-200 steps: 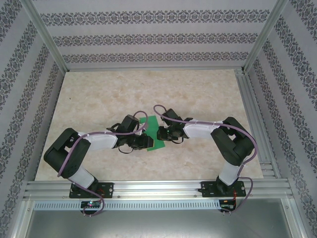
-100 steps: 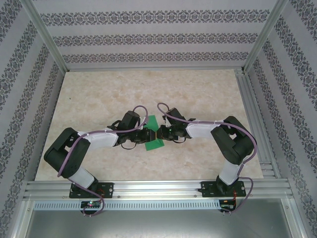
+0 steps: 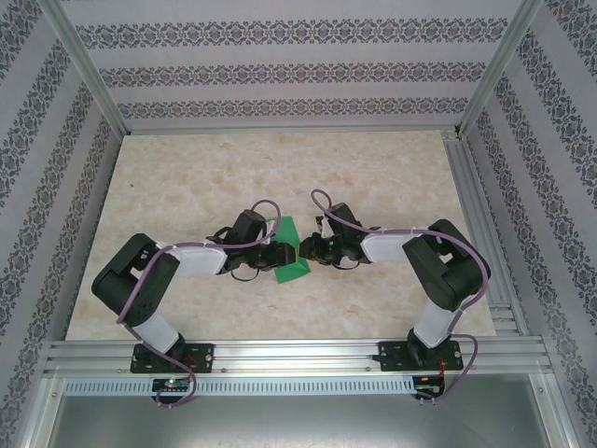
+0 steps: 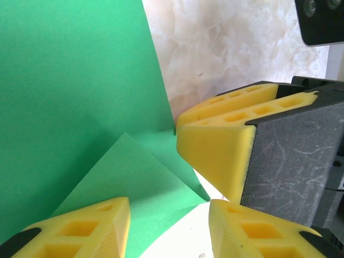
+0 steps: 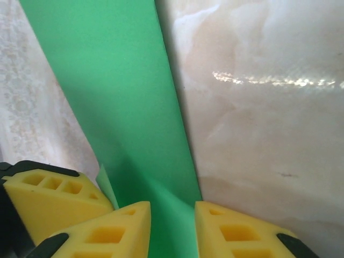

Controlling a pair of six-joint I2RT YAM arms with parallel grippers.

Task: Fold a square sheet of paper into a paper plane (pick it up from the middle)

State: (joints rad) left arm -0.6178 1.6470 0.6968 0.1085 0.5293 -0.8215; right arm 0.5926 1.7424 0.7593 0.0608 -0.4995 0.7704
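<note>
Mid-fold, early stage. The square sheet of paper (image 3: 293,270) lies flat near the table's (image 3: 187,168) centre, slightly toward the near edge, with one triangular corner flap (image 4: 129,172) already turned over. Left gripper (image 3: 280,254) is partly open over that flap. Right gripper (image 3: 304,250) faces it nose to nose, jaws narrowly apart astride the paper, not clamped. Next, probably: one side pins the sheet while the other presses the crease. Slip risk is high.
</note>
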